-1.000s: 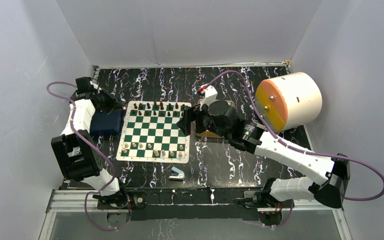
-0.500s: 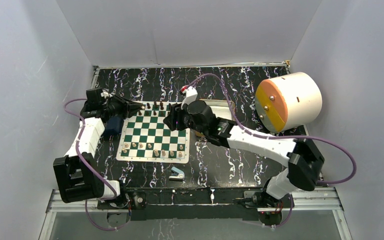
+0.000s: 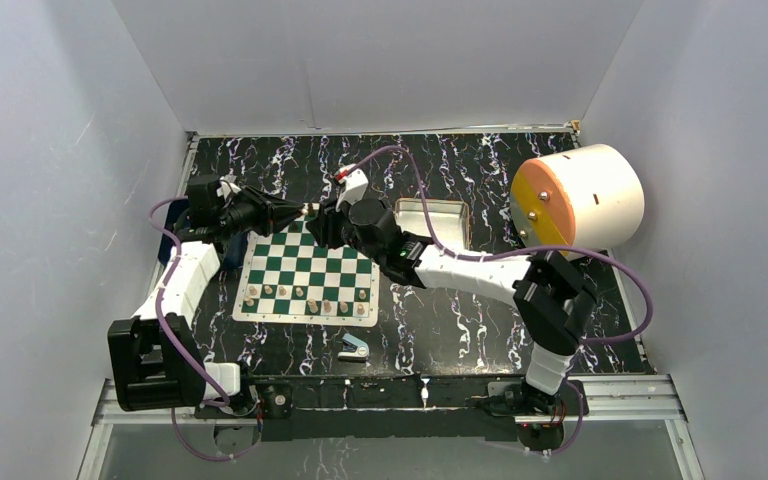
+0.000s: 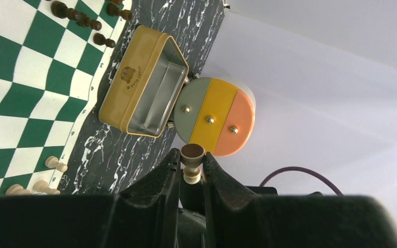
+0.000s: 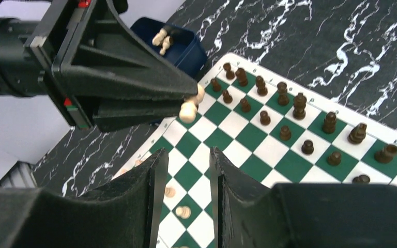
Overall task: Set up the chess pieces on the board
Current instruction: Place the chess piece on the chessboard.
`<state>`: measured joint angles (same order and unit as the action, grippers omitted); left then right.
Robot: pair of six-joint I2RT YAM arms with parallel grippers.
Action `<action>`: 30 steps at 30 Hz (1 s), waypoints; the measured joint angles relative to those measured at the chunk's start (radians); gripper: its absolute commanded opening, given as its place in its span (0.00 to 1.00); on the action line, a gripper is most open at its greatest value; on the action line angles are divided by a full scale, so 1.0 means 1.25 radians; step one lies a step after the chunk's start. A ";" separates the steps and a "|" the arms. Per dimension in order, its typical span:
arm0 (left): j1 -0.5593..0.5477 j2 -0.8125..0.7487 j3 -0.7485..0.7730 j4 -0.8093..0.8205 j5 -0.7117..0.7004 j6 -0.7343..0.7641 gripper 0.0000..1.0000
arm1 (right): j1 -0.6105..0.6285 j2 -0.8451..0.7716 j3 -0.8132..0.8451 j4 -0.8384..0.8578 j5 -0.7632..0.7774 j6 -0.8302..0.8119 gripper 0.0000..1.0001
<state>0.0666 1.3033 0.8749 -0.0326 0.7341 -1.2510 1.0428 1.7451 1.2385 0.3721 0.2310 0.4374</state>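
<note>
Left tool (image 3: 298,212) and right tool (image 5: 187,154) are brought together at the board's (image 3: 310,272) far edge since earlier; a pale piece (image 5: 187,110) is held by left; right is narrow, empty.

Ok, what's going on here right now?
The left tool is shut on a pale chess piece, holding it in the air above the far edge of the board. The right tool is just beside it, jaws apart and empty, pointing toward that piece. Dark pieces line the far rows, pale pieces the near rows.
</note>
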 measured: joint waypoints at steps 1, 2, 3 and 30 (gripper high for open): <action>-0.003 -0.002 -0.003 0.007 0.004 -0.008 0.06 | 0.000 0.007 0.001 0.017 0.007 -0.006 0.43; -0.005 -0.003 -0.005 0.014 0.007 -0.014 0.06 | 0.000 0.013 0.002 0.031 0.011 -0.012 0.43; -0.007 -0.005 -0.007 0.024 0.009 -0.022 0.06 | 0.000 0.020 0.005 0.044 0.016 -0.019 0.43; -0.023 -0.018 -0.053 0.164 0.001 -0.125 0.04 | 0.005 0.082 0.055 0.133 0.095 -0.093 0.43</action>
<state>0.0372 1.2808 0.8085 0.1730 0.7357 -1.4078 1.0492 1.8481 1.3071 0.5388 0.3492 0.3214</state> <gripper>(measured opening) 0.173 0.387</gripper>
